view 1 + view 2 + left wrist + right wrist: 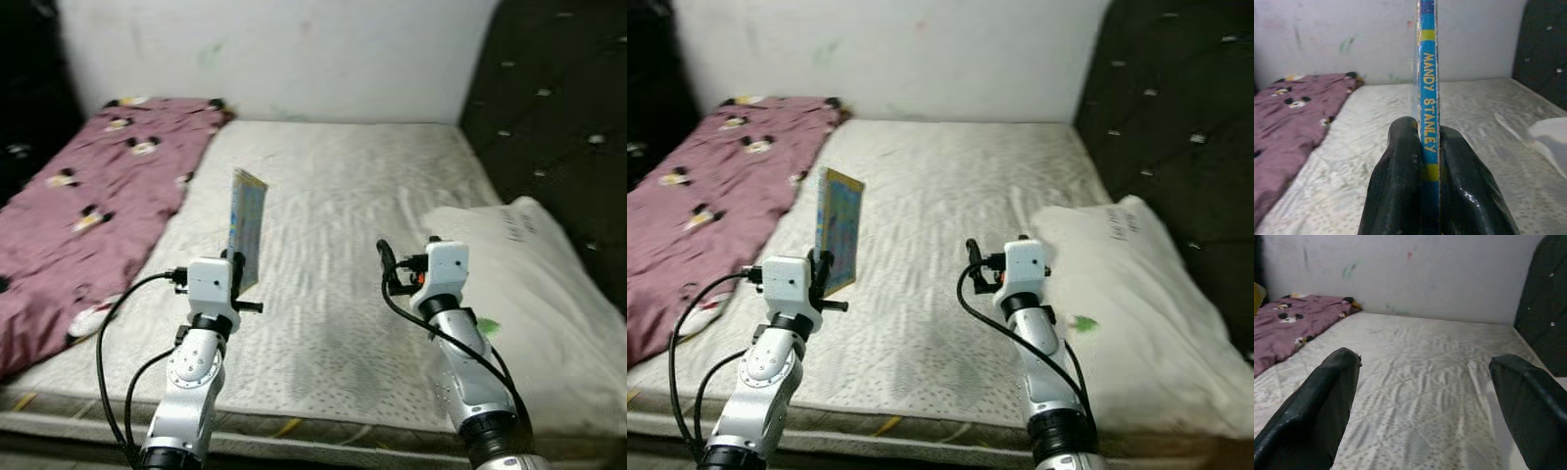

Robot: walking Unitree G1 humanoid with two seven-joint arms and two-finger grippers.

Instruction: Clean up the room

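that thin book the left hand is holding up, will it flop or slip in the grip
The book stands upright above the left hand without sagging, so it is probably stiff. It is thin, so likely light. Both fingers clamp only its lower spine edge, and the cover looks glossy, so it might pivot or slip if swung fast.

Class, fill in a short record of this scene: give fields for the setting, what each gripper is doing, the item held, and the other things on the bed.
Setting: bare mattress against a pale wall
Left gripper: shut on a thin book, raised above the mattress
Book: held upright, blue spine reading MANDY STANLEY
Right gripper: open, holding nothing, over the mattress
Blanket: maroon, patterned, on the robot's left
Pillow: white, on the robot's right
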